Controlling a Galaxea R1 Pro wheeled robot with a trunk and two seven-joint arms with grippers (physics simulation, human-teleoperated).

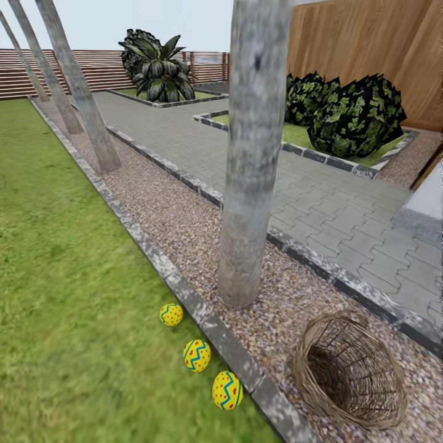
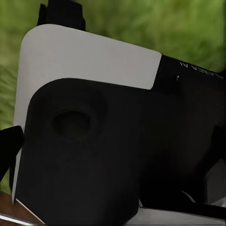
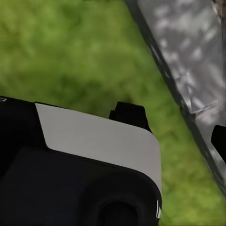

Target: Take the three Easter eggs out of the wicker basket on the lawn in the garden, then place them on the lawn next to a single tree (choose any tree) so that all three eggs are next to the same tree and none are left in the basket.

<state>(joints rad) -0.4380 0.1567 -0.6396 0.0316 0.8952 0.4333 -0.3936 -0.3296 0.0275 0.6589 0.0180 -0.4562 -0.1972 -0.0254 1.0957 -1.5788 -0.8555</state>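
Observation:
Three yellow Easter eggs with red dots and blue-green zigzags lie in a row on the lawn (image 1: 67, 277), close to the stone kerb: one (image 1: 171, 314), a second (image 1: 197, 355), a third (image 1: 227, 390). Just across the kerb rises a thick mottled-grey tree (image 1: 252, 172) trunk. The wicker basket (image 1: 306, 375) lies tipped on the gravel to the right, its inside empty. In the left wrist view a dark finger (image 2: 8, 148) pokes in at the edge, and likewise a dark finger (image 3: 219, 140) in the right wrist view. Whether either gripper is open or shut cannot be told.
A grey stone kerb (image 1: 203, 317) divides lawn from the pebble strip (image 1: 184, 215). More grey trunks (image 1: 86, 104) stand along the strip further back. Grey paving (image 1: 320, 203), shrubs (image 1: 354, 117) and a wooden fence (image 1: 369, 43) lie to the right. Black-and-white robot housing (image 2: 94, 141) blocks both wrist views.

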